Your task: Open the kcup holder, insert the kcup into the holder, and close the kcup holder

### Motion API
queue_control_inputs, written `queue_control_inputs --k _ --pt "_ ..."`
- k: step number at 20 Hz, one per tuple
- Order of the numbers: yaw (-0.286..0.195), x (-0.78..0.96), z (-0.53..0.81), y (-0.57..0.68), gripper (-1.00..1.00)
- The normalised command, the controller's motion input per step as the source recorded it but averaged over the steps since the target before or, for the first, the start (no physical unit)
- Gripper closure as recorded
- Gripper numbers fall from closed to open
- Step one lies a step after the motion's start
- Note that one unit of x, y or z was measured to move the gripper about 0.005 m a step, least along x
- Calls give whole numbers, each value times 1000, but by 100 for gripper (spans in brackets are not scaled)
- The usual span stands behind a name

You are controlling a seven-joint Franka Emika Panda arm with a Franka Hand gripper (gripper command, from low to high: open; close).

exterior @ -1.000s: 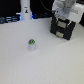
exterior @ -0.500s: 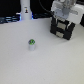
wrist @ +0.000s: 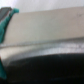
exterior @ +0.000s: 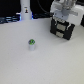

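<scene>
- In the exterior view we see a white worktop (exterior: 30, 65) filling most of the frame, with a dark background along its far edge.
- Near the far edge, toward the exterior view's left, stands a tall white bottle-like object (exterior: 25, 10) with a dark mark on its body; it is upright.
- Nearer the camera, on open worktop left of centre, sits the kcup (exterior: 32, 44), a small squat cup with a green top and a pale body. It stands upright, alone, well apart from everything else.
- At the far corner on the exterior view's right we see the kcup holder (exterior: 63, 30), a black boxy unit with a pale patch on its front.
- The robot's gripper (exterior: 64, 14) hangs directly over the top of the holder, its pale body overlapping the box's upper edge. We cannot tell whether its fingers are apart or together.
- The wrist view is badly blurred: we make out a grey slanted surface, a dark band below it, and a teal patch at one edge.
</scene>
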Motion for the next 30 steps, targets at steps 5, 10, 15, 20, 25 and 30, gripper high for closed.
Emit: queue_control_inputs --k 5,10,15,20,25,30 --pt "-64 885 242 -242 100" --pt "-72 957 266 -262 100" --pt "-71 959 249 -272 100" --pt "-67 957 238 -284 100" --pt "-73 948 221 -302 100" --pt "-75 941 224 -317 100"
